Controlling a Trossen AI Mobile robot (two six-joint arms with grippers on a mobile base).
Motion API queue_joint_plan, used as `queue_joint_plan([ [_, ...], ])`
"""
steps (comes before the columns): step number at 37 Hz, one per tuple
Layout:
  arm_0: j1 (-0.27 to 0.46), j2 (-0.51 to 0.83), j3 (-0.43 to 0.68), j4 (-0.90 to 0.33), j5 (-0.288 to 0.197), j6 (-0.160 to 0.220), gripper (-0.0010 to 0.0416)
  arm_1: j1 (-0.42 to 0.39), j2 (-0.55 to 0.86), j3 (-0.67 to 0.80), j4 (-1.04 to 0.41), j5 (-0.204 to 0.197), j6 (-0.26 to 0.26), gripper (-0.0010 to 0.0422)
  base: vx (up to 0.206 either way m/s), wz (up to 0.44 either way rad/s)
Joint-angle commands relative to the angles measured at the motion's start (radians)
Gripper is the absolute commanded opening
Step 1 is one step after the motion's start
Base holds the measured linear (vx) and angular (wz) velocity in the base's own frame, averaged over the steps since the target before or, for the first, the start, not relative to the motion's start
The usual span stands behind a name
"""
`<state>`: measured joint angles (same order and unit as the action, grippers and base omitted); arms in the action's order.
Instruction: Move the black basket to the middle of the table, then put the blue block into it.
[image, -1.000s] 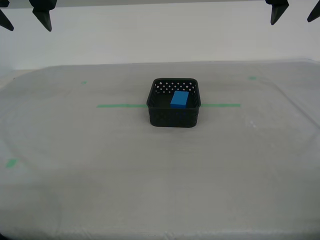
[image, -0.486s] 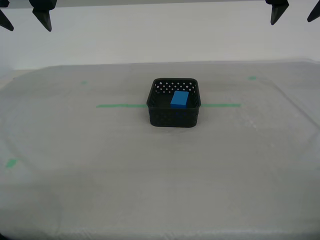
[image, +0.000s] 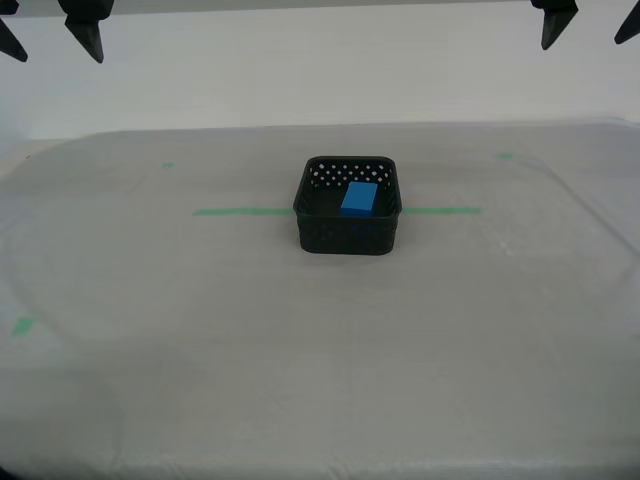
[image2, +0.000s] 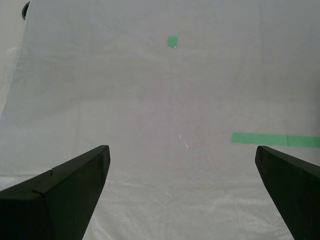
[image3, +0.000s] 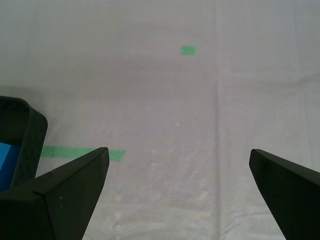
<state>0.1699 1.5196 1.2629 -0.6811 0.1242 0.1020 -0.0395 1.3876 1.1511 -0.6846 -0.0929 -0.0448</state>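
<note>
The black basket stands in the middle of the table, on the green tape line. The blue block lies inside it. My first gripper hangs open and empty high at the exterior view's right; its wrist view shows the gripper wide open, with the basket's corner and a bit of the block at the edge. My second gripper hangs open and empty high at the exterior view's left; in its own wrist view the gripper is over bare sheeting.
Small green tape marks lie on the sheeting at the far left, the far right and the near left. A pale wall stands behind the table's far edge.
</note>
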Motion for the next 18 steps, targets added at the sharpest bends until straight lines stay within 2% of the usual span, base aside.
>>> queue_joint_plan([
  [1,0.001,-0.001,0.000,0.000,-0.001,-0.001,0.0394,0.000,0.000,0.000,0.000,-0.001,0.005,0.0400,0.000,0.000],
  [18,0.001,-0.001,0.000,0.001,-0.001,-0.001,0.0394,0.000,0.000,0.000,0.000,-0.002,0.005,0.0400,0.000,0.000],
])
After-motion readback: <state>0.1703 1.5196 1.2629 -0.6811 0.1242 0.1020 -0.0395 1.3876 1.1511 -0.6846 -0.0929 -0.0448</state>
